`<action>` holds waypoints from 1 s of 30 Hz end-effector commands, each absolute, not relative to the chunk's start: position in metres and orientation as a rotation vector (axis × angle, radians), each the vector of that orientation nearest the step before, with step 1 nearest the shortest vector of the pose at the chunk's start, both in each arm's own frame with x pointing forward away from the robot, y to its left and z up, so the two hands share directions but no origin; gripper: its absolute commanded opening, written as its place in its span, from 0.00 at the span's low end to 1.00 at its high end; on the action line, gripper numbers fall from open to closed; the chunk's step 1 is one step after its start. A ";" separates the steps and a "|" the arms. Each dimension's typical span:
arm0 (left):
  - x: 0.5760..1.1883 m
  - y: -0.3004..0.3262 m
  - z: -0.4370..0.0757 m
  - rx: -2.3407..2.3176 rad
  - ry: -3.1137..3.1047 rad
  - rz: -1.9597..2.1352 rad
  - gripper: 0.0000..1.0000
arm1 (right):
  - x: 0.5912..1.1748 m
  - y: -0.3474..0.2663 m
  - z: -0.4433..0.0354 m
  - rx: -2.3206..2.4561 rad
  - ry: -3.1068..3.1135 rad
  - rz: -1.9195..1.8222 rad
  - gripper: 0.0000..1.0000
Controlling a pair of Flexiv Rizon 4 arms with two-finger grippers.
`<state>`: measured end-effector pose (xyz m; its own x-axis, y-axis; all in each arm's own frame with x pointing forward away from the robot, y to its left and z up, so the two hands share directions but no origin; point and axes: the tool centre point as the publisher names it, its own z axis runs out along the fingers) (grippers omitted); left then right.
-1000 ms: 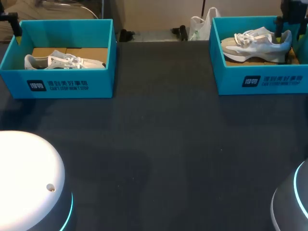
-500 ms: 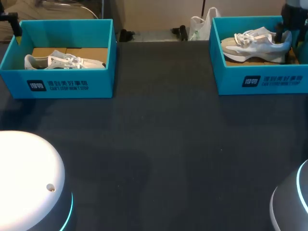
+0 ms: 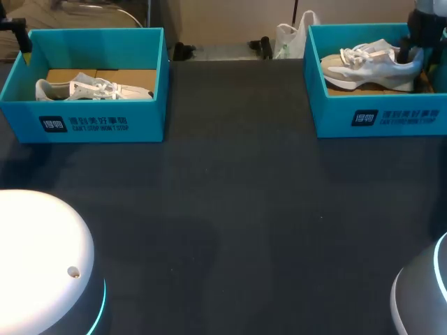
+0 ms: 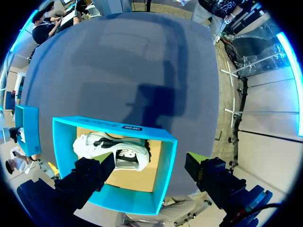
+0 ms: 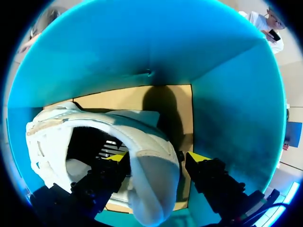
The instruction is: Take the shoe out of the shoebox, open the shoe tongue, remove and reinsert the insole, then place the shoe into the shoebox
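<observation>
White mesh shoe (image 3: 370, 66), upper right, looks light and floppy; its firmer heel (image 5: 151, 179) suits gripping. Right fingers (image 5: 204, 169) straddle that heel, unclenched; left fingers (image 4: 204, 171) hang spread, empty

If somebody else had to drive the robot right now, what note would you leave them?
Left claw: open, empty, above the left teal cardboard shoebox holding a white sneaker.
Right claw: open, straddling the heel of the white-and-grey sneaker in the right teal shoebox.
Done: nothing yet; both shoes lie boxed.
To do: lift shoe out, open tongue, insole out and in, rebox.
</observation>
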<state>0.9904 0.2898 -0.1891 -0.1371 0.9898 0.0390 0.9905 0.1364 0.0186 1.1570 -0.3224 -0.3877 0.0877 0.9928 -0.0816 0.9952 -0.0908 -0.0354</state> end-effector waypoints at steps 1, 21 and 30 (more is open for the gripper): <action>0.989 0.290 -0.189 -2.055 -2.356 -0.067 1.00 | 1.167 -0.324 -0.395 2.330 2.123 -0.187 0.69; 0.989 0.290 -0.189 -2.055 -2.356 -0.067 1.00 | 1.167 -0.323 -0.376 2.343 2.069 -0.237 0.00; 0.989 0.290 -0.189 -2.055 -2.356 -0.067 1.00 | 1.161 -0.331 -0.336 2.345 2.001 -0.229 0.00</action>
<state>0.9904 0.2898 -0.1892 -0.1371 0.9898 0.0389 0.9905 0.1364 0.0186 1.1612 -0.3303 -0.3584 0.1471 0.9789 -0.1417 0.9872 -0.1541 -0.0403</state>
